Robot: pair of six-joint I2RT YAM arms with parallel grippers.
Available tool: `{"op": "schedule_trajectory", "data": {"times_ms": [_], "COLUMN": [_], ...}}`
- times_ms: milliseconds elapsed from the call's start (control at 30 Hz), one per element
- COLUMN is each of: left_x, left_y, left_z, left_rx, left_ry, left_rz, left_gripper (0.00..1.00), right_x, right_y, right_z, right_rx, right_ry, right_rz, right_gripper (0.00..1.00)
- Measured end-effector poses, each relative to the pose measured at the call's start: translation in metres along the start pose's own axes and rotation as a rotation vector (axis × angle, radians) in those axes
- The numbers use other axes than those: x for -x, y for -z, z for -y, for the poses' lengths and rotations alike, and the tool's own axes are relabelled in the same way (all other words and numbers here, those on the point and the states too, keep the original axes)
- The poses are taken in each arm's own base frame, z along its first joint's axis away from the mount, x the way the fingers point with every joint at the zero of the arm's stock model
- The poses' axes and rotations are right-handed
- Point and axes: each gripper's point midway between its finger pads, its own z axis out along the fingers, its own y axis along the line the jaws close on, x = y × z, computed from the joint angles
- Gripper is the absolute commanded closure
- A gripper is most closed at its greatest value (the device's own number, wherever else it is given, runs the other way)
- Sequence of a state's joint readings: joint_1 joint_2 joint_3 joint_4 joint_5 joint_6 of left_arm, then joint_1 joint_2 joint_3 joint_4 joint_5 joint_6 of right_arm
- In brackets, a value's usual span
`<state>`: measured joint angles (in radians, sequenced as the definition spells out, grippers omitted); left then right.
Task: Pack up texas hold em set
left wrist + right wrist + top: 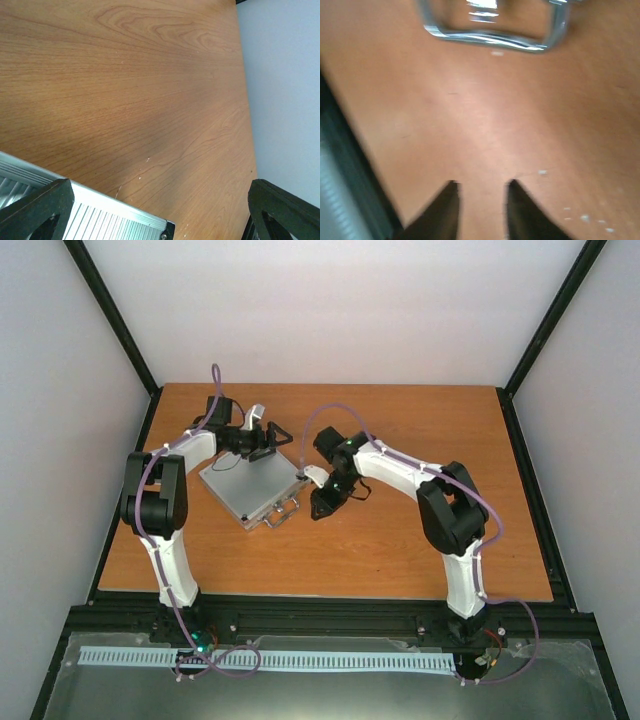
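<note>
Two claws, the right claw (482, 183) narrowed and empty near the metal handle (495, 37), the left claw (262, 438) spread wide over the far corner, flank the closed silver briefcase (240, 492) lying flat on the counter (400, 550).

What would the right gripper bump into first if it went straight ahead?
The right gripper would probably meet the bare table, just short of the case's silver handle; blur makes depth unsure.
</note>
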<state>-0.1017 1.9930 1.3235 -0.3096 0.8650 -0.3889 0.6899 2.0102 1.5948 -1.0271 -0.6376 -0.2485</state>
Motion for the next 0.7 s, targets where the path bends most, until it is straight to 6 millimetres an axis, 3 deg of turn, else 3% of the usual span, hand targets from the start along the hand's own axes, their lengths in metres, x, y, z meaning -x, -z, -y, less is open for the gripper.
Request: {"op": "schedule_trajectory", "data": {"times_ms": [100,267,433,700], "left_x": [0.001,0.0,0.0,0.0], "left_y": [0.0,0.0,0.0,0.0], "left_z": [-0.001,-0.001,-0.001,-0.001], "left_rx": [0.007,0.007,0.006,-0.001], "left_ry": [0.0,0.0,0.001,-0.003], "left_rz": [0.002,0.002,0.007,0.012], "left_gripper": [0.0,0.0,0.0,0.0], "right_x": [-0.002,0.006,0.029,0.073], "right_y": [-0.02,-0.044,-0.051,-0.052], "right_z": [0.035,0.047,0.041,0.006], "right_rx": [-0.192,-0.265,-0.248,-0.12], "right_ry": [-0.088,-0.137,-0.126,-0.047], "right_rz": [-0.02,0.067,0.2,0.376], "right_gripper": [0.97,0.97,0.97,0.97]}}
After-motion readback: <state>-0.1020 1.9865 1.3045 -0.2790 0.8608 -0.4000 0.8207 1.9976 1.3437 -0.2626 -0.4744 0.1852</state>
